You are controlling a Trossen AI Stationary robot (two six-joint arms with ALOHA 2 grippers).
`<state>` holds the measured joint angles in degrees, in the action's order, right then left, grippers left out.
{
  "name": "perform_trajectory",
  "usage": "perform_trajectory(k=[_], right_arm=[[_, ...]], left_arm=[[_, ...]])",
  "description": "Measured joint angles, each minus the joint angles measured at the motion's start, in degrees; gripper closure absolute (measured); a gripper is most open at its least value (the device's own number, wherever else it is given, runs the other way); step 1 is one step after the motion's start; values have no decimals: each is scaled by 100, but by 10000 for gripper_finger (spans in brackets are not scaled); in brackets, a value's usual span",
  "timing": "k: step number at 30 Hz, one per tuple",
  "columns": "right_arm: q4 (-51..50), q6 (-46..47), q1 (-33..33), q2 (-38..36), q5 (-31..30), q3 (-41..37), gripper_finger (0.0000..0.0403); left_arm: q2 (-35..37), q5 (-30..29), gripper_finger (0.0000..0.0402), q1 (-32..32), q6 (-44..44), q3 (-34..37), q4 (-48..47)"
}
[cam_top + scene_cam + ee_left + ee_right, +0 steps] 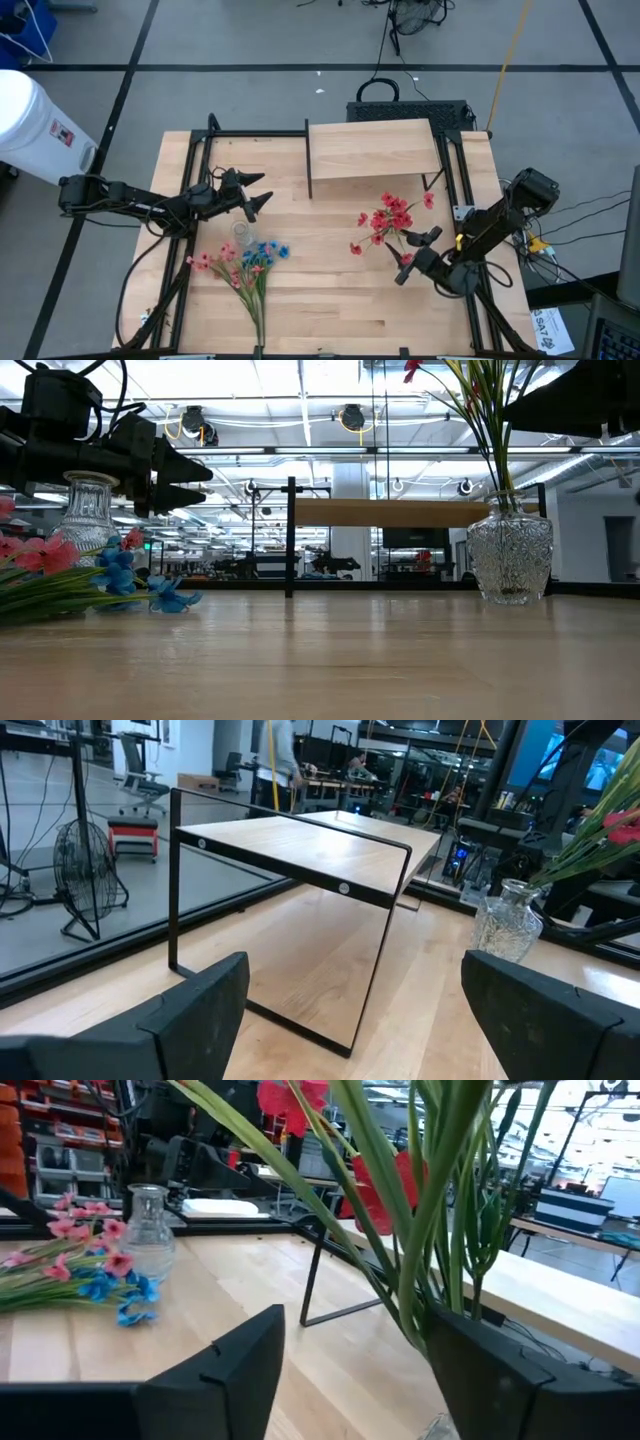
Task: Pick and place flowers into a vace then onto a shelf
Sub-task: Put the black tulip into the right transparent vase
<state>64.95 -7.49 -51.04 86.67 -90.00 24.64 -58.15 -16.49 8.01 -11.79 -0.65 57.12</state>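
Two dark, near-black arms of slender tubular links joined by bulkier rounded joint housings. The left arm (130, 200) ran from a blocky base at the table's edge and ended in the left gripper (258, 192), whose two tapered, pointed fingers (195, 1010) were matte black with flat, faceted inner faces and bevelled edges. The right arm (490, 225) carried a squarish black housing at its base and ended in the right gripper (418, 248), with fingers (225, 1370) of the same matte, angular moulding showing a faint seam line. Thin black cables looped along both arms. In the low view the left gripper's wrist appeared as stacked black blocks.
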Motion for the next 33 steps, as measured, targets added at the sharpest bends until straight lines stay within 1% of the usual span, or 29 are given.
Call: perform_trajectory(k=[16,21,27,29,33], right_arm=[[48,-238,162,0,0,0,264],[57,-274,162,-2,0,0,311],[61,-378,162,-2,0,0,388],[71,-403,162,-4,-2,0,397],[308,-473,162,-5,-2,0,397]], left_arm=[[0,0,36,0,0,0,0],[-2,0,36,0,0,-1,-1],[-1,0,36,0,0,-1,0],[0,0,36,0,0,0,0],[-2,0,36,0,0,-2,0]])
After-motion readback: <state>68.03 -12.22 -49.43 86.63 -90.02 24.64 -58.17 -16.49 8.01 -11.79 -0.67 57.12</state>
